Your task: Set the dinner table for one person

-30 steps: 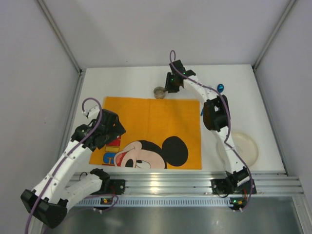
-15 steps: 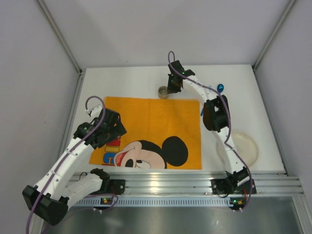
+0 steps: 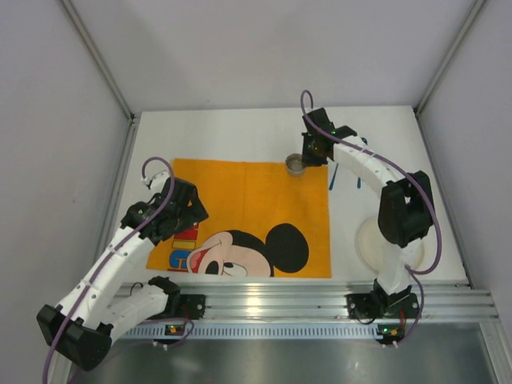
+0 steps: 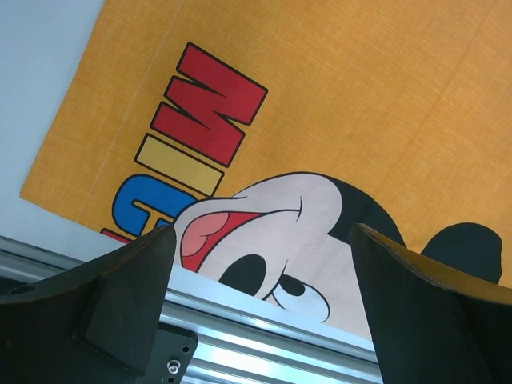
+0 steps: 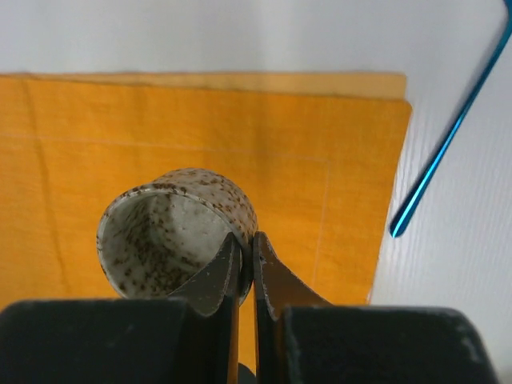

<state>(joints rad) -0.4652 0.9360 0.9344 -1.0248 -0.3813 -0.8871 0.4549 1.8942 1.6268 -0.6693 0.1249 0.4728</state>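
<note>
Cup moved right, over orange placemat on white dinner table.

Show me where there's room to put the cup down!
The orange mat's plain top part, between the cup in the right gripper and the left arm, is bare. So is the white table strip behind the mat. Right of the mat is crowded: blue stick, plate, right arm.

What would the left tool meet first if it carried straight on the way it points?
Probably the orange placemat, seen between the tips of the open left tool; depth is unclear.
</note>
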